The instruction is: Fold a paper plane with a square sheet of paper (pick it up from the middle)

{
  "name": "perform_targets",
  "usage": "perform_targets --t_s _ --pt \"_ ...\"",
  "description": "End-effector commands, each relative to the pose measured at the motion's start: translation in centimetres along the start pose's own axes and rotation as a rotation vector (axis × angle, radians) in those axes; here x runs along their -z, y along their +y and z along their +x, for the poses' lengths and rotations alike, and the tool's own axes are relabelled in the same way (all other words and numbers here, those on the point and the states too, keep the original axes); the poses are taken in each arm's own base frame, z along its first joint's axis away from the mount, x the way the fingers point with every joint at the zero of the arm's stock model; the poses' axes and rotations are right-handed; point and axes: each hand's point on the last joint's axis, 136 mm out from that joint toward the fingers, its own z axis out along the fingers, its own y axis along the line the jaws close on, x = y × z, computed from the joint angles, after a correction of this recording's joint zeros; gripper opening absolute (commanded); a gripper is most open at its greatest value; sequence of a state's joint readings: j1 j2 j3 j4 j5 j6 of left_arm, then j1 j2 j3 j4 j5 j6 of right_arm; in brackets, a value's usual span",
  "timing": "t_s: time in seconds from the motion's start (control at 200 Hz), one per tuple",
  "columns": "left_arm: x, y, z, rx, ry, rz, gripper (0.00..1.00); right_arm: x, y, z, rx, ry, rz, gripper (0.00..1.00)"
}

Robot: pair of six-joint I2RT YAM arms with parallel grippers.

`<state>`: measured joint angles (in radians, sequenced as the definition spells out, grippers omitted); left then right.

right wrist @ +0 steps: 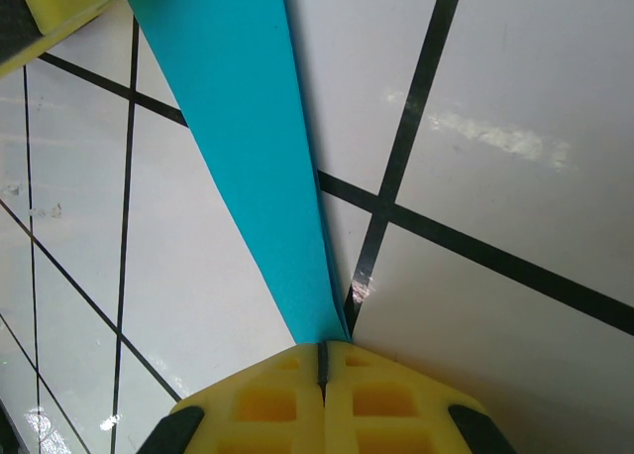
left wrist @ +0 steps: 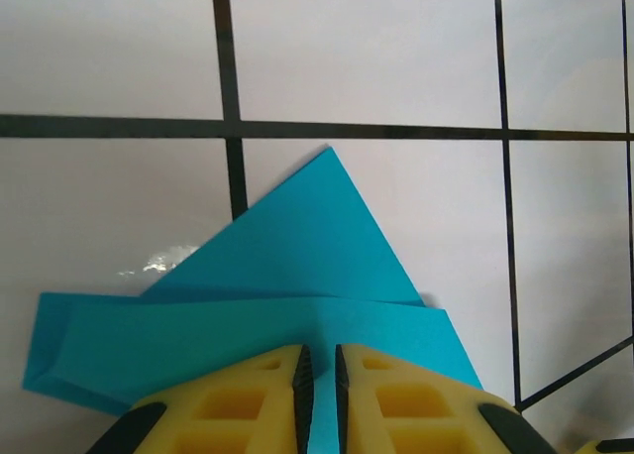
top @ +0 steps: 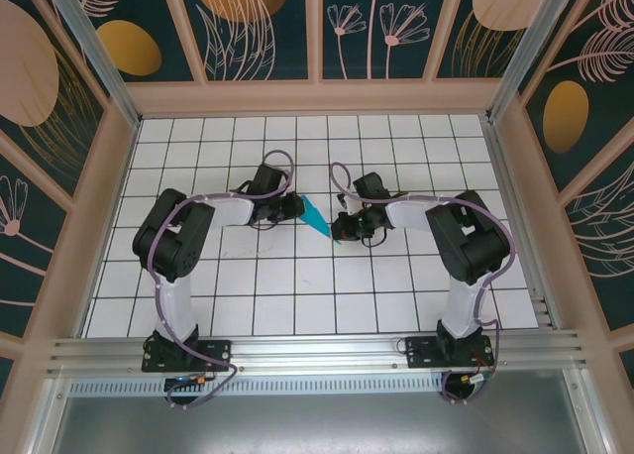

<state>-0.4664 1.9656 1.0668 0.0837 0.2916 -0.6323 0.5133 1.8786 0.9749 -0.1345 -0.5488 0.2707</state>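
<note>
while only the right end effector is clamped on the piece, the step in hand looks like setting or tightening a crease, and doing it well probably means keeping the paper taut without tearing it. at the bottom centre of the left wrist view, the left end effector (left wrist: 319, 365) has its yellow fingers (left wrist: 238, 404) slightly apart over the near edge of the paper plane (left wrist: 297, 266). the plane here is a half-made cyan piece, with a broad folded band across the lower frame and a triangular flap pointing up toward the middle. at the bottom centre of the right wrist view, the right end effector (right wrist: 322, 360) is pinched shut on a narrow tip of the plane. from there the paper runs as a long strip to the upper left corner, where a yellow finger of the other arm meets it. a shadow along the strip suggests it is held just off the white tiled desk (left wrist: 396, 67), though i cannot tell by how much. i would keep any pull gentle and straight along the strip, with the two end effectors level so the existing folds stay lined up. a twist from either arm would likely skew the crease or rip such thin paper. pressing the fold flat against the tiles beyond should give a sharper line than creasing it in the air
</note>
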Motion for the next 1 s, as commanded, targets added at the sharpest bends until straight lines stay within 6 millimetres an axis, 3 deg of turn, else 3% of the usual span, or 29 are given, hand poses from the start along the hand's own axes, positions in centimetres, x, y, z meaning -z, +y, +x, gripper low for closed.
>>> perform_targets --t_s 0.0,0.641,0.821,0.996 --pt "-0.2 6.4 -1.3 0.027 -0.031 -0.195 0.19 -1.3 -9.1 7.9 -0.137 0.217 0.351 0.0" --pt "1.8 10.7 -5.0 0.07 -0.123 -0.29 0.19 -1.4 -9.2 8.0 -0.14 0.219 0.348 0.0" --pt "3.7 9.2 -6.5 0.063 -0.171 -0.266 0.2 -1.3 -8.8 7.7 -0.138 0.212 0.331 0.0" --pt "7.6 5.4 -7.9 0.073 -0.259 -0.149 0.22 -1.3 -8.6 7.6 -0.136 0.21 0.325 0.0"
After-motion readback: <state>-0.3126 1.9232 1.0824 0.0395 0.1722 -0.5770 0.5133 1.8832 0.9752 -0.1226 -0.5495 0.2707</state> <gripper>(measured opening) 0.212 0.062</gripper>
